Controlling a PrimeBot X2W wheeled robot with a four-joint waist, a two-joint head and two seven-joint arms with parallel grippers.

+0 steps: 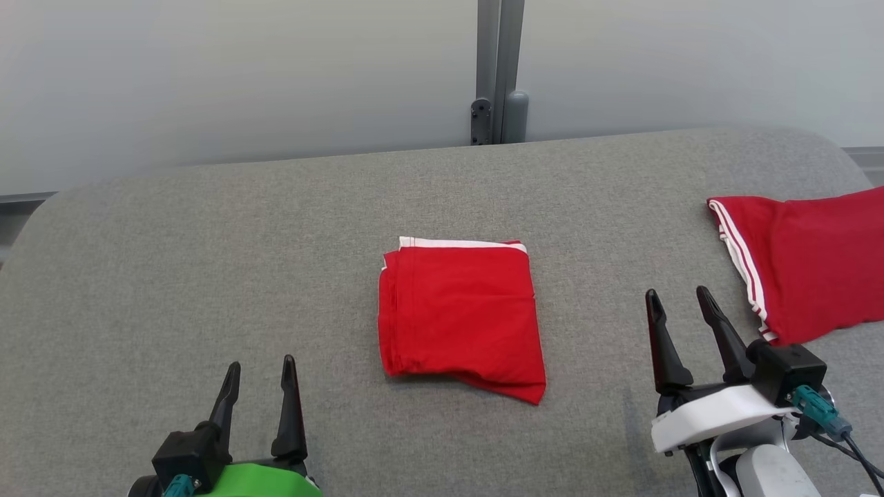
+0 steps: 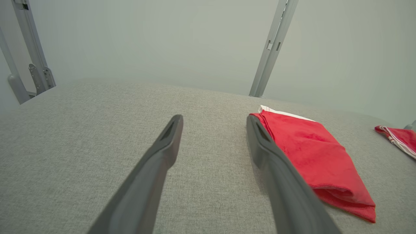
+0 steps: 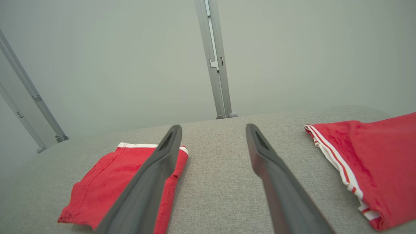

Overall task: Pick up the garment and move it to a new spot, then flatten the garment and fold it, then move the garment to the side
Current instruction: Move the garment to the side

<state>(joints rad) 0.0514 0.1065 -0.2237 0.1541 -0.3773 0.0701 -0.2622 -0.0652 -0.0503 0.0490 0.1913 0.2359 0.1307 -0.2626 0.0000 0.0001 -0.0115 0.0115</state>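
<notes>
Folded garment (image 1: pixel 459 317) at centre.
Pointing to 12: left gripper (image 1: pixel 262 362) at 7 o'clock, right gripper (image 1: pixel 677 292) at 4, both wide apart, empty.

A grey fabric-covered table (image 1: pixel 207 276) with rounded far corners spans the work area. Behind it stands a pale wall (image 1: pixel 207 83), divided by a grey metal upright (image 1: pixel 498 41) with a dark bracket (image 1: pixel 481 121) at its foot. A striped red cloth (image 1: pixel 815 262) — white bands along one edge — lies at the table's right end, running out of view.
</notes>
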